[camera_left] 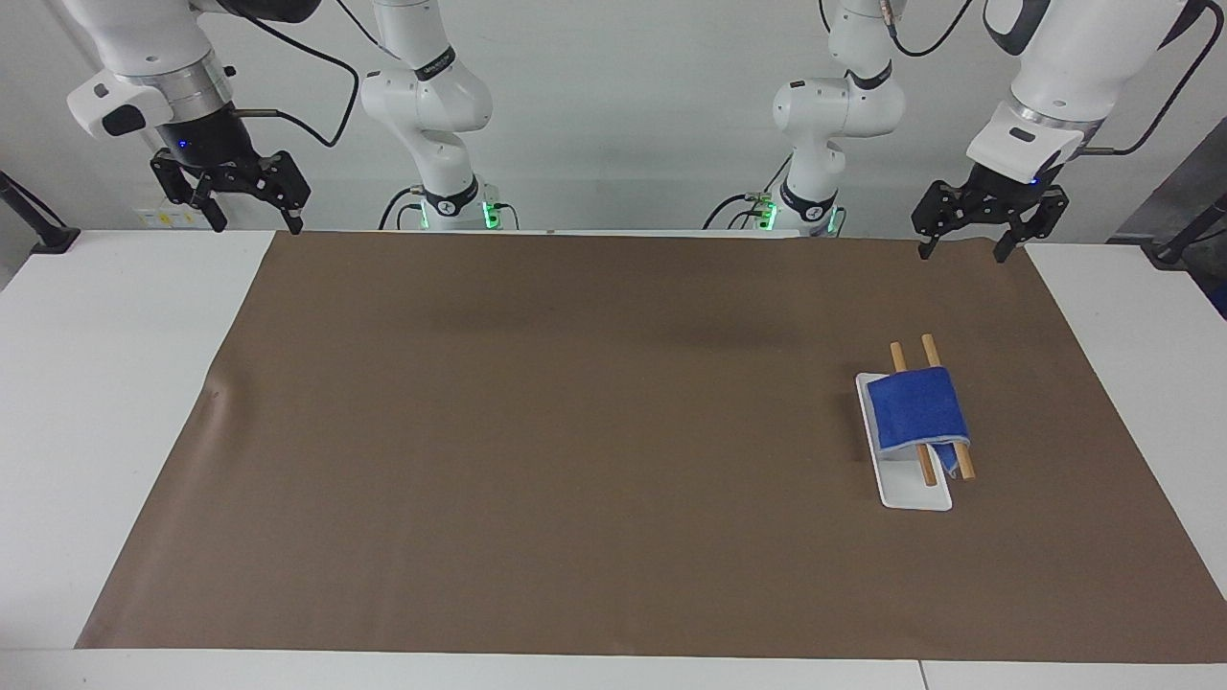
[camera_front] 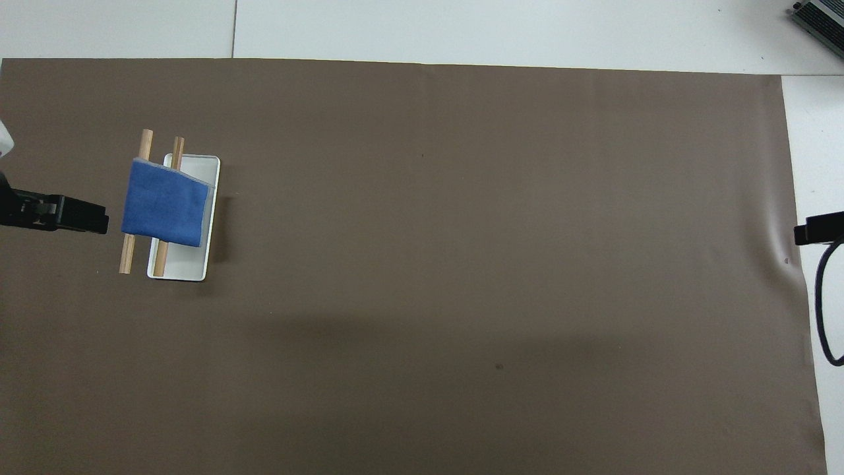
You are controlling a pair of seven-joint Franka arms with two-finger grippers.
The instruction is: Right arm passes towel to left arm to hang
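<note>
the towel (camera_left: 918, 410) (camera_front: 165, 211) hangs draped over the two wooden rods (camera_left: 928, 351) (camera_front: 145, 142) of a small rack, whose white base (camera_left: 915, 494) (camera_front: 184, 267) sits on the brown mat toward the left arm's end of the worktop. the blue cloth lies across both rods and covers their middle, with the rod ends showing on either side; one pale-edged corner hangs down beside the base. nothing grips it.

the left gripper (camera_left: 961, 247) (camera_front: 62, 216) hangs in the air over the mat's edge at the robots' side, well apart from the rack and touching nothing. its jaws stand wide apart and hold nothing. in the overhead view its dark fingers show just beside the towel, but the facing view shows it raised and clear.

the right gripper (camera_left: 251, 218) (camera_front: 817, 232) hangs high over the corner of the mat at the right arm's end, near the robots' edge. its jaws are likewise spread wide and empty. a black cable (camera_front: 824, 310) loops down from it in the overhead view.

the brown mat (camera_left: 575, 441) (camera_front: 461, 264) covers most of the white worktop (camera_left: 105, 383) (camera_front: 527, 30), lying flat except for a slight wrinkle at the right arm's end. both arm bases (camera_left: 451, 206) stand at the worktop's edge with green lights glowing, before a plain pale wall (camera_left: 633, 105).
</note>
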